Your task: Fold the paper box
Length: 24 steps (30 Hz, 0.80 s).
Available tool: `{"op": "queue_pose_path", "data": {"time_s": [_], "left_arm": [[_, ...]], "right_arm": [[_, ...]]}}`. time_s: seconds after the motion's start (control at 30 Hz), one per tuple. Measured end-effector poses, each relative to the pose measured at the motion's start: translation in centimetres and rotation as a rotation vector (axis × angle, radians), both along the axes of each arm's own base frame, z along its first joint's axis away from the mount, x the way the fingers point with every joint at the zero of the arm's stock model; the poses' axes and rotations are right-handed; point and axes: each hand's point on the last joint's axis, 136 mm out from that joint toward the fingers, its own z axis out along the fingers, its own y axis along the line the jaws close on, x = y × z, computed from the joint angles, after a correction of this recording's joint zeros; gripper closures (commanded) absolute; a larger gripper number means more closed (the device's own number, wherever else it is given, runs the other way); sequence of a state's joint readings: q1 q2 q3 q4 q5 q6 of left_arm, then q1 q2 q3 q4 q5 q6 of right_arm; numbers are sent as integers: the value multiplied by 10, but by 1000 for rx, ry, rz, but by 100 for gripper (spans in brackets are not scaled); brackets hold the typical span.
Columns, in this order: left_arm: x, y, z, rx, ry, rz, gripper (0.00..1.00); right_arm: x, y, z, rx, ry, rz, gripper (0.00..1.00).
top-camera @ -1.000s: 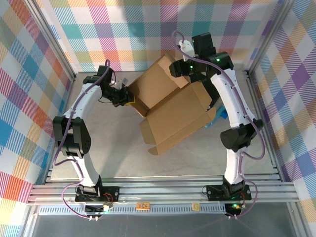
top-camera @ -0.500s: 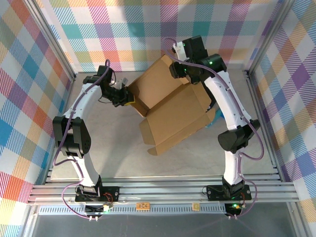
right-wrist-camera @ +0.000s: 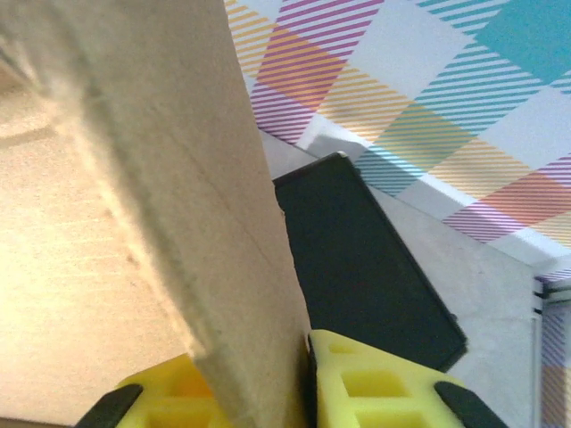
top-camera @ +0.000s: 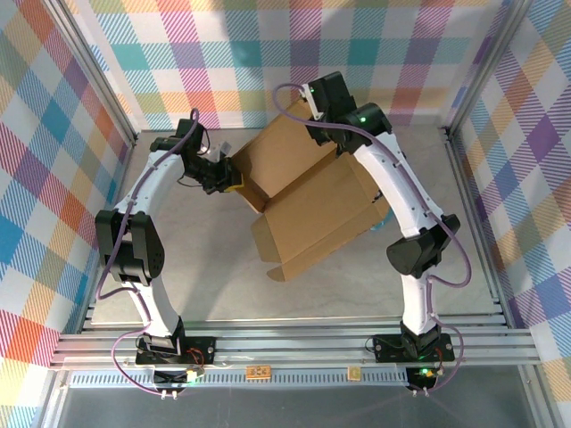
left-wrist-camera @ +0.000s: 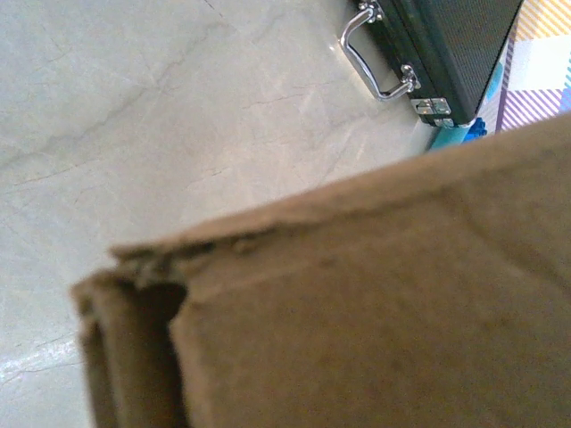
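One brown corrugated paper box (top-camera: 321,209), partly folded, rear side raised, left jaws pinching and right jaws closing on its edges.

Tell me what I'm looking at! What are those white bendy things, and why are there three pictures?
Those are two robot arms, each ending in a two-finger gripper. The big picture comes from a camera above the table. The two close-ups come from little cameras on the arms' wrists. On the table lies a brown paper box, partly folded, and near it a black case with a metal handle. The left gripper pinches the box's left edge. The right gripper is closing on an upright cardboard wall between its yellow fingers.
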<state>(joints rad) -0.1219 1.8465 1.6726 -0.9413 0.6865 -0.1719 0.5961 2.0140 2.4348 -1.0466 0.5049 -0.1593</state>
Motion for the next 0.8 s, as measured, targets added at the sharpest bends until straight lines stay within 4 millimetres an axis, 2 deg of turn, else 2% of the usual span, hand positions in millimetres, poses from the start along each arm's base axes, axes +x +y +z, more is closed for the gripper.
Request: {"op": "queue_pose_path", "data": {"time_s": [0.33, 0.8], "left_arm": [[1, 3, -2, 11, 24, 34, 100], [1, 6, 7, 42, 55, 88, 100]], "right_arm": [[-1, -2, -2, -140, -57, -65, 100], [6, 0, -2, -322, -186, -194, 100]]}}
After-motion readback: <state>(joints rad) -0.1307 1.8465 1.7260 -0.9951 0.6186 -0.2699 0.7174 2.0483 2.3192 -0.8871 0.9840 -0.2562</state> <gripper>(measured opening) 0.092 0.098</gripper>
